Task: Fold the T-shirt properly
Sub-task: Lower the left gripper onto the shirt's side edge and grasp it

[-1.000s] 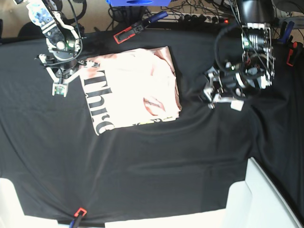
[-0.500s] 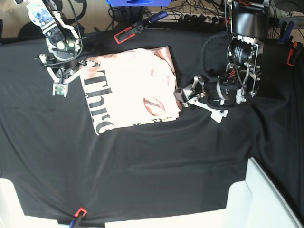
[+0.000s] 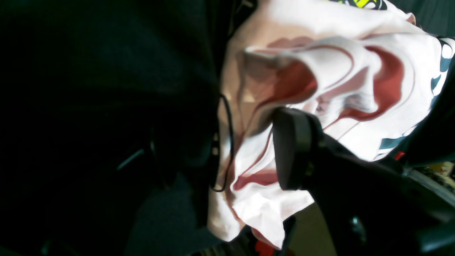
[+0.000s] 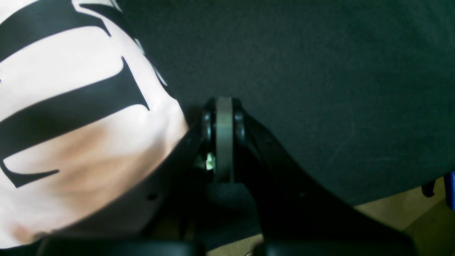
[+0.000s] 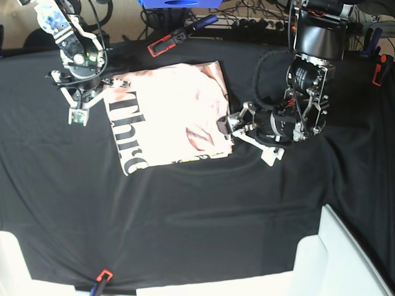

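Looking across the black tabletop [image 5: 185, 222] from the left, we see our right hand [image 5: 76, 115] clenched on nothing, just beside the folded T-shirt [image 5: 166, 117] at its nine o'clock edge. The shirt lies toward twelve o'clock of the tabletop's centre. At its three o'clock edge, our left hand [image 5: 229, 131] is spread, one finger [image 3: 293, 149] over the bunched fabric.

The black table cloth [image 5: 185, 209] lies bare in front of the T-shirt [image 5: 166, 117] and between the arms. Behind the shirt, a red-and-black clamp [image 5: 168, 42] and cables [image 5: 259, 21] crowd the far edge. A white box [image 5: 342, 259] blocks the near corner.
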Motion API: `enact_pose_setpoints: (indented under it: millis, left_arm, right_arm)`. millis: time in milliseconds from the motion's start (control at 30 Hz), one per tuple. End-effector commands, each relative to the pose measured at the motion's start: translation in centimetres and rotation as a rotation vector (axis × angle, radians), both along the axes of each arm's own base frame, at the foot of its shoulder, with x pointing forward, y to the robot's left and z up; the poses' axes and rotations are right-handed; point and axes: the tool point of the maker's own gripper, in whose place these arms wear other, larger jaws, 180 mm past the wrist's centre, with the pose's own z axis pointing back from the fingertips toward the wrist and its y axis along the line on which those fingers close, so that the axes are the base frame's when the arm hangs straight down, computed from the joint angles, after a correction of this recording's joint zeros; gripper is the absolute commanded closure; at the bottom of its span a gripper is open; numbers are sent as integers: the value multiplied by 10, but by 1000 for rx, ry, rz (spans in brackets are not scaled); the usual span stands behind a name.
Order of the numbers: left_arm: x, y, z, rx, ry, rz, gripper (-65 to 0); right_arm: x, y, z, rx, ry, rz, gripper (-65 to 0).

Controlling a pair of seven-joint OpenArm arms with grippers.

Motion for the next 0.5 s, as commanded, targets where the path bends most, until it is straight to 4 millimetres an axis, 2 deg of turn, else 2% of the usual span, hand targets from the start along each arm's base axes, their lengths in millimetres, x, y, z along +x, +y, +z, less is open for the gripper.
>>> enact_pose_setpoints:
  millis: [0, 100, 300, 467]
  left_arm:
    - [-9, -9, -2, -2, 12, -23, -408]
    - [-10, -17, 3, -7, -8, -53, -408]
    - [-16, -35, -3, -25, 16, -83, -408]
    - [-15, -54, 1, -62, 10, -85, -408]
  right_arm:
    - [8, -4, 7, -19, -39, 3, 0]
    - [8, -5, 7, -20, -40, 2, 0]
    - [8, -4, 8, -19, -41, 4, 0]
    - [8, -4, 8, -19, -41, 4, 0]
